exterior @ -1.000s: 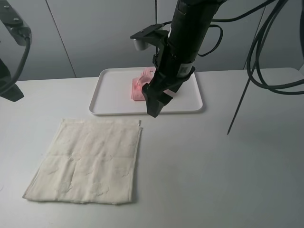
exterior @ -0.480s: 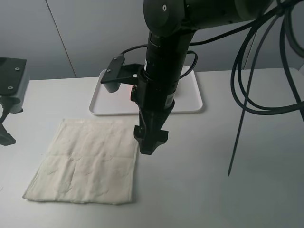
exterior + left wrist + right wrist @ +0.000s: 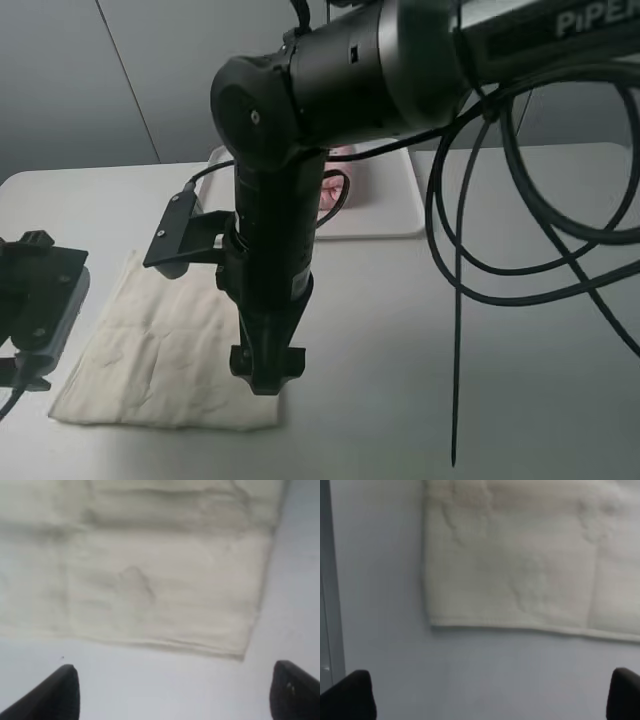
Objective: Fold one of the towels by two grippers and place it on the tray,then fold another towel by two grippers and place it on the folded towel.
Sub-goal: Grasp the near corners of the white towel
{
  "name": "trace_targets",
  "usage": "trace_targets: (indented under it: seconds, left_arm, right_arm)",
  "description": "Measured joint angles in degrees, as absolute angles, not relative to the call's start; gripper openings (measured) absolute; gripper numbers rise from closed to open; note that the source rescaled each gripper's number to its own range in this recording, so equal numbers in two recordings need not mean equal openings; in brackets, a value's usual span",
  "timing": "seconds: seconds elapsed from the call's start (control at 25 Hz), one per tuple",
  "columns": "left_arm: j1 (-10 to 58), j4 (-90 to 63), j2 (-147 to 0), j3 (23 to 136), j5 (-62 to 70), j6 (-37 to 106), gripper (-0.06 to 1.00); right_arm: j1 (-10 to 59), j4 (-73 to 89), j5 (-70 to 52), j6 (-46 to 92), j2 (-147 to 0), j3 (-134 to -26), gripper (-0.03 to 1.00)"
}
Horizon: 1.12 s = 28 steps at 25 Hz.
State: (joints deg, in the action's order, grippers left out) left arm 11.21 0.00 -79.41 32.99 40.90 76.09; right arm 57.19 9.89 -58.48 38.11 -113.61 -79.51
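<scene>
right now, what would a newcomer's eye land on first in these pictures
The big black right arm fills the middle of the high view, its open gripper pointing down by the near right corner of the cream towel, which lies flat at the front left of the white table. Behind the arm, a white tray at the back holds a pink towel, mostly hidden.

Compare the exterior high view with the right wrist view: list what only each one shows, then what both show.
Only exterior high: the white tray holding the pink towel, and the left arm. Only right wrist: the right hand open, its fingertips spread wide over the table. Both: the cream towel lying flat on the table.
</scene>
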Motion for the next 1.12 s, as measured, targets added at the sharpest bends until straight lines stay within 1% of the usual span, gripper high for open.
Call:
trace_targets:
  seconds: [0.12,0.24,0.68,0.88,1.12]
  left_arm:
    - [11.8,0.4,-79.4,28.0,35.8,76.4,0.98]
    - [12.0,0.7,-79.4,25.3,32.3,76.5,0.98]
    - [12.0,1.0,-86.5,24.2,29.8,77.3,0.98]
    - [12.0,1.7,-89.7,22.6,25.9,77.9,0.98]
    - [12.0,2.6,-90.5,22.6,24.0,77.9,0.98]
  right_arm:
    - [58.9,8.4,-58.5,36.0,-116.0,-79.5,1.00]
    - [59.3,8.3,-57.9,34.2,-117.9,-79.4,1.00]
    - [60.6,8.5,-54.3,32.5,-119.6,-79.2,1.00]
    - [60.9,8.5,-54.0,32.4,-119.6,-79.2,1.00]
    - [60.9,8.5,-52.8,32.2,-119.6,-79.2,1.00]
